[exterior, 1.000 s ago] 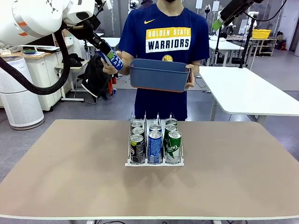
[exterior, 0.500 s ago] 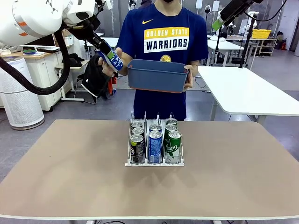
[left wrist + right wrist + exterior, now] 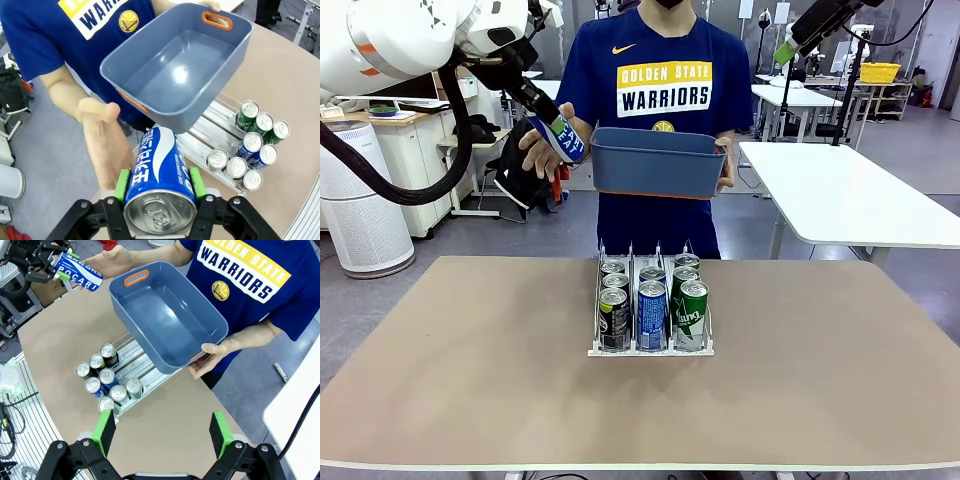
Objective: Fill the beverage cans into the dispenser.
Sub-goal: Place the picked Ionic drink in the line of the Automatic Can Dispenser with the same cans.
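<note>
Front view had your left gripper [image 3: 560, 137] up high beside the person, its pads clamped on a blue can [image 3: 563, 140], tilted, just off the near corner of the blue-grey bin [image 3: 658, 165]. One hand [image 3: 537, 146] of the person sat open right behind that can, the other hand [image 3: 724, 160] carried the bin. Your right gripper [image 3: 163, 432] hung over the table [image 3: 470, 380] with its jaws spread wide, gripping nothing. Down on the table, the dispenser [image 3: 651, 348] stood in the middle with its cans [image 3: 651, 309] lined up in all three lanes.
</note>
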### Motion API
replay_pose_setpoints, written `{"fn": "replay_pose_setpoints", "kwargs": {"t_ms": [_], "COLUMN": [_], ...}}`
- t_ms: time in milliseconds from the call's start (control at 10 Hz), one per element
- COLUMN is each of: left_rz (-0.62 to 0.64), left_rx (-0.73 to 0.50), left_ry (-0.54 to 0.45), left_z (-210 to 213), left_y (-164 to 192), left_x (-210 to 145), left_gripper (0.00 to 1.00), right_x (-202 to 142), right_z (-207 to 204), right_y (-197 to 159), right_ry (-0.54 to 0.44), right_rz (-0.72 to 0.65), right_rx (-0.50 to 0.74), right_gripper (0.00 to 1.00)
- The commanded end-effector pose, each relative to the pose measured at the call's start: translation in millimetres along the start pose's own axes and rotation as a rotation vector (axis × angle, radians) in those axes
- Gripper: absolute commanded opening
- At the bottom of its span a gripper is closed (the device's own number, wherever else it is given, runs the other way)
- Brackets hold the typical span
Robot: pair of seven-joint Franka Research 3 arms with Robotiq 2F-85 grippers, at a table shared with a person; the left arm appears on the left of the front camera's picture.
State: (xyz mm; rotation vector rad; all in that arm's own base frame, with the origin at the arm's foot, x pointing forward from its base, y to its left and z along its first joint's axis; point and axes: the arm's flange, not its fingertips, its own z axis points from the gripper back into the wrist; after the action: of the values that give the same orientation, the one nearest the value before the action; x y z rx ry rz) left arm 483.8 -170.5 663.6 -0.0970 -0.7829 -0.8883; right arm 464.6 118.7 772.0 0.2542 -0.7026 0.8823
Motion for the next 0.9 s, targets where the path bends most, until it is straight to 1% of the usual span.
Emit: {"fn": "replay_pose_setpoints", "kwargs": {"t_ms": [0, 200, 300, 400, 600, 700, 800], "left_rz": [0.013, 0.023, 0.028, 0.058, 0.117, 0.174, 0.169], "left_rx": [0.019, -0.003, -0.017, -0.026, -0.010, -0.001, -0.054], "left_ry": [0.024, 0.084, 0.118, 0.176, 0.285, 0.367, 0.405], "left_z": [21.3, 34.8, 38.3, 40.5, 29.6, 20.1, 14.1], "left_y": [-22.8, -53.1, -75.0, -95.5, -130.4, -146.1, -151.4], "left_x": [1.5, -1.8, -1.8, -3.7, -0.3, 2.7, 1.7], "left_gripper": [0.57, 0.57, 0.57, 0.57, 0.57, 0.57, 0.57], "right_x": [-0.5, -0.5, -0.5, -0.5, -0.5, -0.5, -0.5], "right_z": [1.2, 1.2, 1.2, 1.2, 1.2, 1.2, 1.2], "right_y": [0.2, 0.2, 0.2, 0.2, 0.2, 0.2, 0.2], "right_ry": [-0.002, -0.002, -0.002, -0.002, -0.002, -0.002, -0.002], "right_rz": [0.000, 0.000, 0.000, 0.000, 0.000, 0.000, 0.000], "right_rx": [0.000, 0.000, 0.000, 0.000, 0.000, 0.000, 0.000], "right_gripper": [1.00, 1.00, 1.00, 1.00, 1.00, 1.00, 1.00]}}
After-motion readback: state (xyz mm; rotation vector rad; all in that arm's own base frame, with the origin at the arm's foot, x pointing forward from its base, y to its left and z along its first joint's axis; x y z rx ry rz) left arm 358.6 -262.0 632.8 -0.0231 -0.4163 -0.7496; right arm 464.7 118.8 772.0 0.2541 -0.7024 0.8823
